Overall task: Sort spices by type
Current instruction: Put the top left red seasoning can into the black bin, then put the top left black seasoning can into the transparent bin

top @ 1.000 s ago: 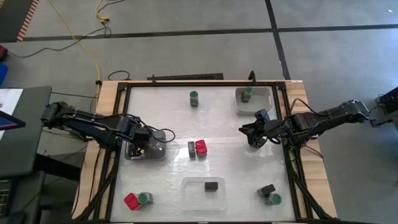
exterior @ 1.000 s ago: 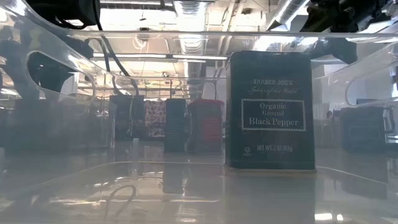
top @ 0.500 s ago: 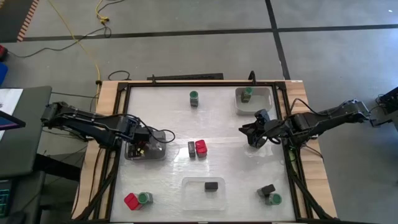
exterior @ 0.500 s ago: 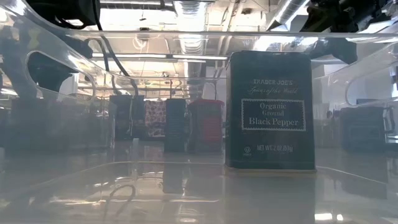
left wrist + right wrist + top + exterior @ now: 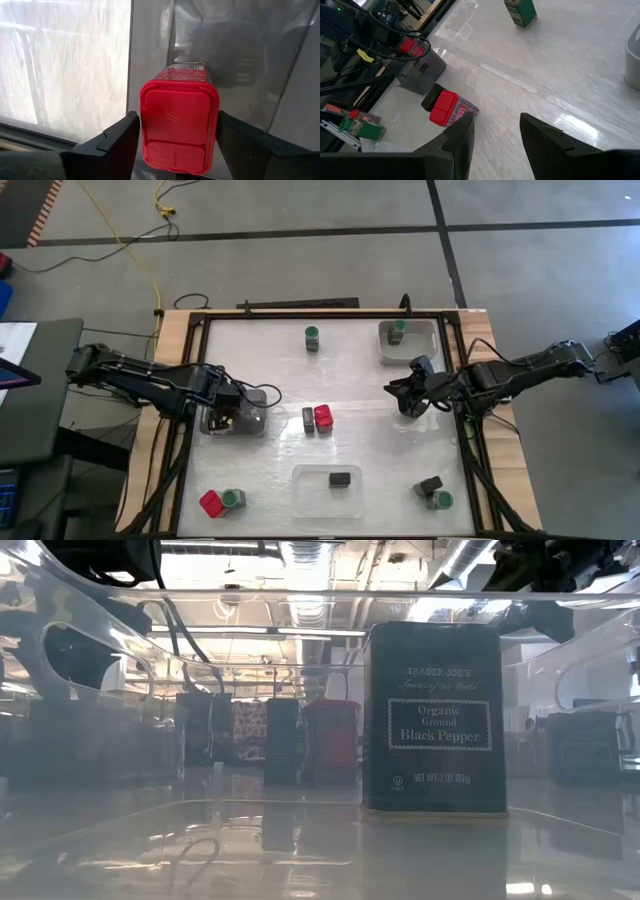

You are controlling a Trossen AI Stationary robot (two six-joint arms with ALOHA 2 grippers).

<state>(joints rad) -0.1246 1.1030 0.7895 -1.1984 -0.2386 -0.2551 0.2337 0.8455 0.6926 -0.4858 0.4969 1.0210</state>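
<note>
High view first: I see the table with its pale sheet filling most of the frame, my left arm reaching in from the left edge and my right arm from the right. Three trays sit on it: a grey tray at the left middle, a clear tray near the front centre holding one black pepper box, and a white tray at the back right with a green-lidded jar in it. My left gripper is over the grey tray, and the left wrist view shows its fingers on either side of a red spice tin; whether the tin touches the tray floor I can't quite tell. My right gripper waits above the table's right middle, fingers parted with nothing between them. At table centre a red tin stands touching a black box. Another green jar stands alone at the back. Front left, a red tin sits just beside a green jar; front right, a black box beside a green jar.
</note>
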